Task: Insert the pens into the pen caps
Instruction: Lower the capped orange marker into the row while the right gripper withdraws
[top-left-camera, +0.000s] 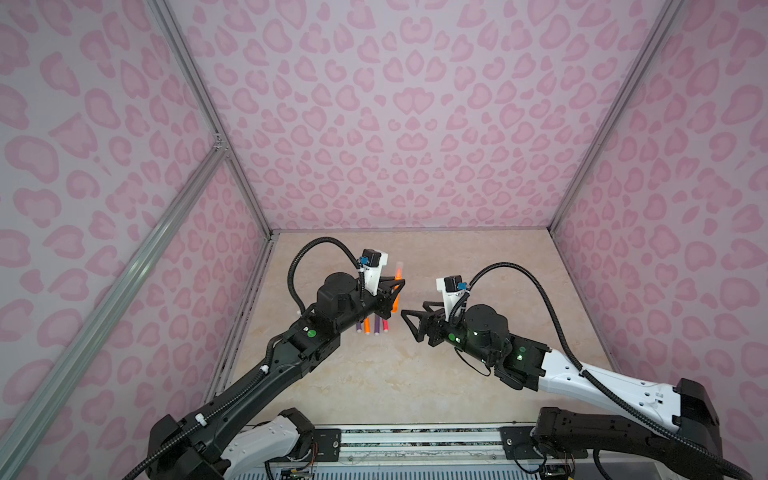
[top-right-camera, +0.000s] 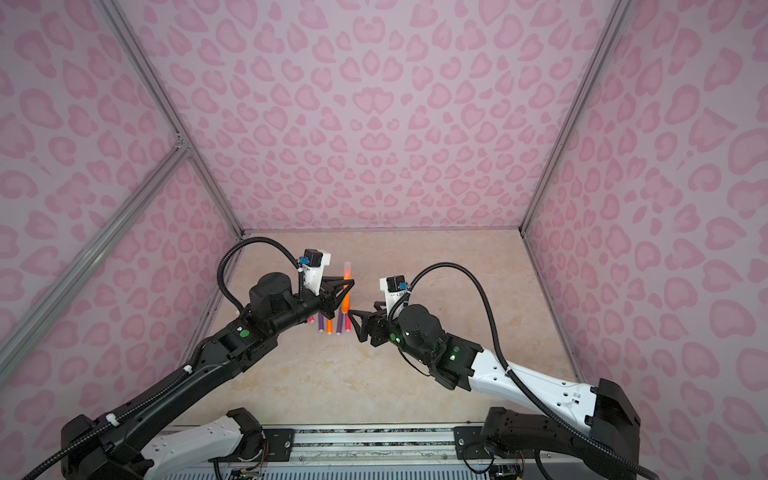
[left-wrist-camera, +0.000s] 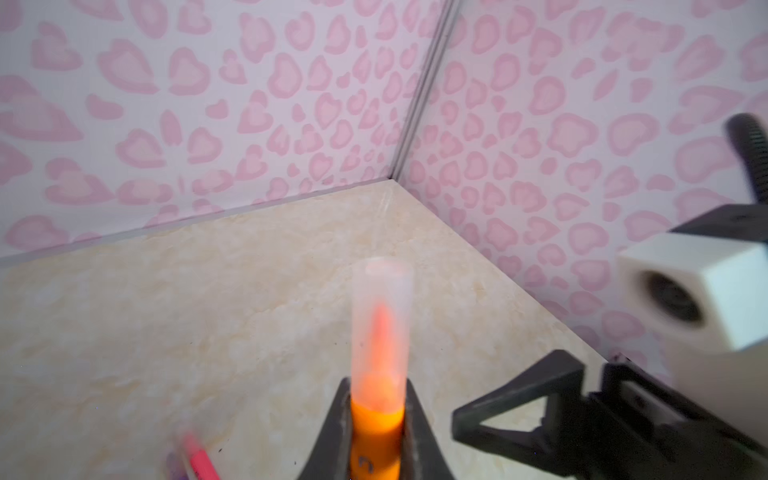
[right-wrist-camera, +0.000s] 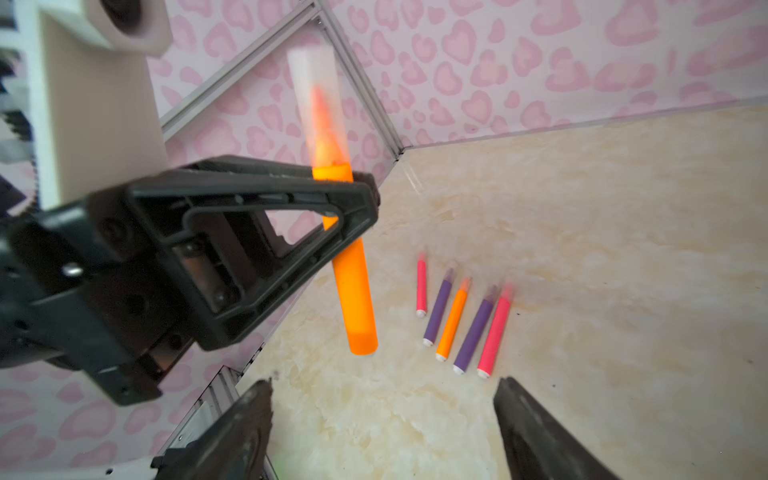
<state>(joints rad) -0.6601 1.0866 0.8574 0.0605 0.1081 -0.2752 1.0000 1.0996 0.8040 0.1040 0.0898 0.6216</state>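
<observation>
Item 1. Orange pen (right-wrist-camera: 353, 299): held clear of the tabletop (top-left-camera: 478, 270), left of its centre. Long axis nearly upright, slightly tilted; tip end up, blunt end down.
Item 2. Pen cap (left-wrist-camera: 381, 316): clear tube seated over the tip of item 1, with the orange tip visible through it. Closed end points up.
Item 3. Left gripper (right-wrist-camera: 345, 195): clenched on the barrel of item 1, just below the cap.
Item 4. Right gripper (right-wrist-camera: 382, 388): jaws spread wide, holding nothing, near item 1 but apart from it.
Item 5. Row of five pens (right-wrist-camera: 453, 324): pink, purple, orange, purple, pink, lying flat side by side toward the left edge. Long axes run roughly front to rear, white ends toward the front edge. Tips are blurred.
</observation>
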